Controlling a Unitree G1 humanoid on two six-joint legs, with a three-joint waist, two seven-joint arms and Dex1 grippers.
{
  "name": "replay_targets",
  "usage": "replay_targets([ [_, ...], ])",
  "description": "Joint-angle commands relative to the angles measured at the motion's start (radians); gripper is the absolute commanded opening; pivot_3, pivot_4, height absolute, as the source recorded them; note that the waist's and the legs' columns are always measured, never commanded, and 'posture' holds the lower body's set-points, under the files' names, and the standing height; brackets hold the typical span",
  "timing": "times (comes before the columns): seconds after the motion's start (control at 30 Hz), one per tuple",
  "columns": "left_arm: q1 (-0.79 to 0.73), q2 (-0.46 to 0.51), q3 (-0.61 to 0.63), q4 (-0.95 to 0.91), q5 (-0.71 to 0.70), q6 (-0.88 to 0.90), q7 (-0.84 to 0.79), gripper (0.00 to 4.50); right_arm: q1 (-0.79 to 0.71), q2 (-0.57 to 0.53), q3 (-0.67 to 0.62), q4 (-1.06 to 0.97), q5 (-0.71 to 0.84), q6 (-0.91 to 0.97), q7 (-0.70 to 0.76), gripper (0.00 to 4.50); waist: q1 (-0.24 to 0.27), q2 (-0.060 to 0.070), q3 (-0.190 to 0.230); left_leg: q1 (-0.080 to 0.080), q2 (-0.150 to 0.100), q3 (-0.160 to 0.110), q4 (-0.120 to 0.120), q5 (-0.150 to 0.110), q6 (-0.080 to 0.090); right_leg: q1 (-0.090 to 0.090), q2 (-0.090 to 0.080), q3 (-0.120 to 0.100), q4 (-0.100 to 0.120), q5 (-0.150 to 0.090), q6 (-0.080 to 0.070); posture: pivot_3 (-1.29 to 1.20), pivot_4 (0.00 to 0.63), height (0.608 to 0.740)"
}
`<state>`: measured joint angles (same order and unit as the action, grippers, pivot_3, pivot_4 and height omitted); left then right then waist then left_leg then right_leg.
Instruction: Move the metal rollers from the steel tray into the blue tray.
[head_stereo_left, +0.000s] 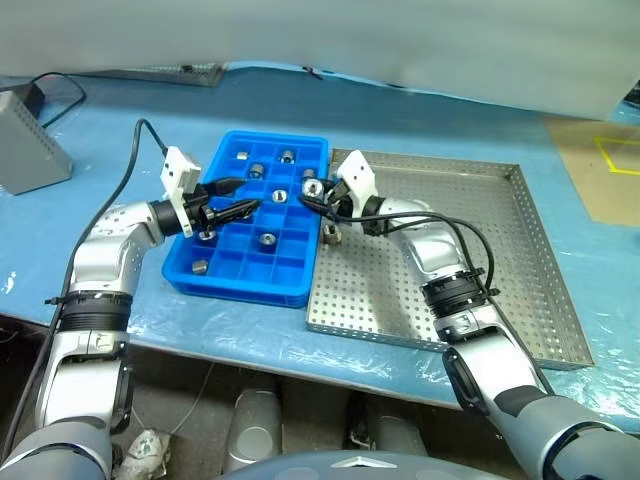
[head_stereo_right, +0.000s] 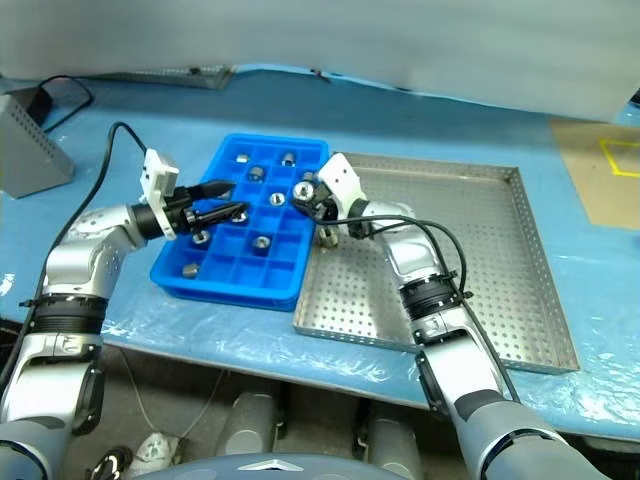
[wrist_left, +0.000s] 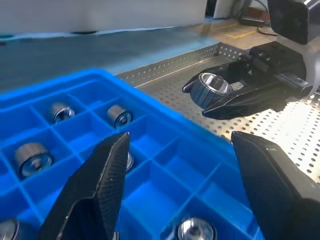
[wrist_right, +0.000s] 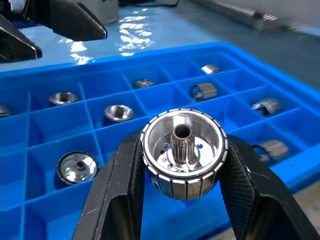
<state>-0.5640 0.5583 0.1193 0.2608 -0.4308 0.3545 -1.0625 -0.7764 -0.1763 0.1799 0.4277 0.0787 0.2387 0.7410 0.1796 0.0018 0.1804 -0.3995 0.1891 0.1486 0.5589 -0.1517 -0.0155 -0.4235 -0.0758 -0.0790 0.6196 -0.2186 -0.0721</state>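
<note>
1. Blue sheeting covers your bench, with the blue tray and the steel tray lying side by side on it, touching.
2. Your right hand is clamped on one roller, hollow face toward the wrist camera, held at the blue tray's edge beside the steel tray.
3. Your left hand hovers over the blue tray's middle compartments with its fingers apart and nothing between them.
4. Around the hands you see other metal rollers sitting singly in separate compartments of the blue tray.
5. One more roller stands on the steel tray near its left edge, just below your right hand.
6. Off to your left a grey box rests on the bench.
</note>
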Motion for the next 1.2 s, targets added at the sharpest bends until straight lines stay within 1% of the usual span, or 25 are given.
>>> replay_targets([
  [0.03, 0.047, 0.022, 0.046, -0.123, -0.037, 0.023, 0.034, 3.44, -0.042, 0.016, 0.021, 0.057, -0.019, -0.071, 0.014, 1.72, 0.008, 0.0, 0.0, -0.001, 0.0, 0.0, 0.0, 0.0, 0.0, -0.001, 0.0, 0.0, 0.0, 0.0, 0.0, 0.42, 0.15, 0.74],
  [0.17, 0.09, 0.025, 0.057, -0.183, -0.051, 0.047, 0.062, 3.44, -0.05, 0.013, 0.028, 0.112, -0.045, -0.107, 0.009, 1.72, 0.027, 0.0, 0.0, -0.001, 0.0, -0.001, 0.0, 0.0, 0.0, -0.001, 0.0, -0.001, 0.001, 0.0, 0.0, 0.44, 0.15, 0.74],
  [0.3, 0.114, 0.022, 0.053, -0.222, -0.061, 0.064, 0.081, 3.44, -0.053, 0.013, 0.018, 0.15, -0.054, -0.143, 0.002, 1.72, 0.032, 0.0, 0.0, -0.001, 0.0, -0.001, 0.0, 0.0, -0.001, -0.001, 0.0, -0.001, 0.001, 0.0, 0.0, 0.44, 0.15, 0.74],
  [0.37, 0.115, 0.021, 0.051, -0.229, -0.066, 0.071, 0.086, 3.44, -0.047, 0.019, 0.01, 0.137, -0.033, -0.142, 0.025, 1.72, 0.032, 0.0, 0.0, -0.001, 0.0, -0.001, 0.0, 0.0, -0.001, -0.001, 0.0, -0.001, 0.001, 0.0, 0.0, 0.43, 0.15, 0.74],
  [0.4, 0.113, 0.021, 0.049, -0.229, -0.067, 0.073, 0.087, 3.44, -0.043, 0.022, 0.009, 0.129, -0.03, -0.138, 0.024, 2.46, 0.031, 0.0, 0.0, -0.001, 0.0, -0.001, 0.0, 0.0, -0.001, -0.001, 0.0, -0.001, 0.001, 0.0, 0.0, 0.43, 0.15, 0.74],
  [0.47, 0.105, 0.021, 0.042, -0.221, -0.066, 0.073, 0.085, 3.44, -0.04, 0.029, 0.011, 0.122, -0.034, -0.117, 0.017, 2.97, 0.03, 0.0, 0.0, -0.001, 0.0, -0.001, 0.0, 0.0, -0.001, -0.001, 0.0, 0.0, 0.001, 0.0, 0.0, 0.41, 0.15, 0.74],
  [0.6, 0.075, 0.017, 0.026, -0.194, -0.063, 0.07, 0.075, 3.44, -0.026, 0.032, 0.004, 0.093, -0.037, -0.1, -0.001, 2.97, 0.028, 0.0, 0.0, -0.001, 0.0, -0.001, 0.0, 0.001, -0.001, -0.001, 0.0, 0.0, 0.002, 0.0, 0.0, 0.38, 0.15, 0.74],
  [0.67, 0.058, 0.013, 0.012, -0.177, -0.059, 0.067, 0.063, 3.44, -0.023, 0.02, -0.006, 0.077, -0.046, -0.098, -0.026, 2.97, 0.029, 0.0, 0.0, -0.001, 0.0, -0.001, 0.0, 0.001, -0.001, -0.001, 0.0, 0.0, 0.002, 0.0, 0.0, 0.37, 0.15, 0.74],
  [0.77, 0.035, 0.001, -0.012, -0.157, -0.056, 0.061, 0.045, 3.44, -0.002, -0.014, -0.035, -0.007, -0.011, -0.05, -0.012, 2.97, 0.028, 0.0, 0.0, -0.001, 0.0, -0.001, 0.0, 0.001, -0.001, -0.001, 0.0, 0.0, 0.002, 0.0, 0.0, 0.33, 0.15, 0.74],
  [0.87, 0.012, -0.014, -0.035, -0.148, -0.057, 0.06, 0.027, 3.44, 0.042, -0.062, -0.051, -0.124, 0.016, 0.008, 0.014, 2.97, 0.028, 0.0, 0.0, -0.001, 0.0, -0.001, 0.0, 0.002, -0.003, -0.001, 0.0, 0.0, 0.001, 0.0, 0.0, 0.31, 0.15, 0.74],
  [0.93, -0.01, -0.027, -0.062, -0.13, -0.05, 0.057, 0.006, 3.44, 0.109, -0.122, -0.052, -0.238, 0.041, 0.072, 0.062, 2.97, 0.03, 0.0, 0.0, -0.001, 0.0, -0.001, 0.0, 0.002, -0.004, -0.001, 0.0, 0.0, 0.001, 0.0, 0.0, 0.28, 0.15, 0.74],
  [1.0, -0.023, -0.033, -0.077, -0.113, -0.044, 0.052, -0.009, 3.44, 0.156, -0.158, -0.051, -0.307, 0.058, 0.114, 0.083, 2.97, 0.027, 0.0, 0.0, -0.001, 0.0, -0.001, 0.0, 0.002, -0.003, -0.001, 0.0, 0.0, 0.001, 0.0, 0.001, 0.27, 0.15, 0.74],
  [1.1, -0.041, -0.042, -0.093, -0.083, -0.036, 0.04, -0.026, 3.44, 0.211, -0.191, -0.05, -0.342, 0.061, 0.152, 0.081, 2.97, 0.016, 0.0, 0.0, 0.0, 0.0, 0.0, 0.0, 0.002, -0.004, -0.001, 0.0, 0.0, 0.001, 0.0, 0.001, 0.25, 0.15, 0.74],
  [1.2, -0.059, -0.053, -0.101, -0.061, -0.03, 0.032, -0.036, 3.44, 0.243, -0.193, -0.041, -0.348, 0.061, 0.169, 0.074, 2.97, 0.009, 0.0, 0.0, 0.001, 0.0, 0.0, 0.0, 0.002, -0.004, -0.001, 0.001, 0.0, 0.001, 0.0, 0.001, 0.24, 0.15, 0.74],
])
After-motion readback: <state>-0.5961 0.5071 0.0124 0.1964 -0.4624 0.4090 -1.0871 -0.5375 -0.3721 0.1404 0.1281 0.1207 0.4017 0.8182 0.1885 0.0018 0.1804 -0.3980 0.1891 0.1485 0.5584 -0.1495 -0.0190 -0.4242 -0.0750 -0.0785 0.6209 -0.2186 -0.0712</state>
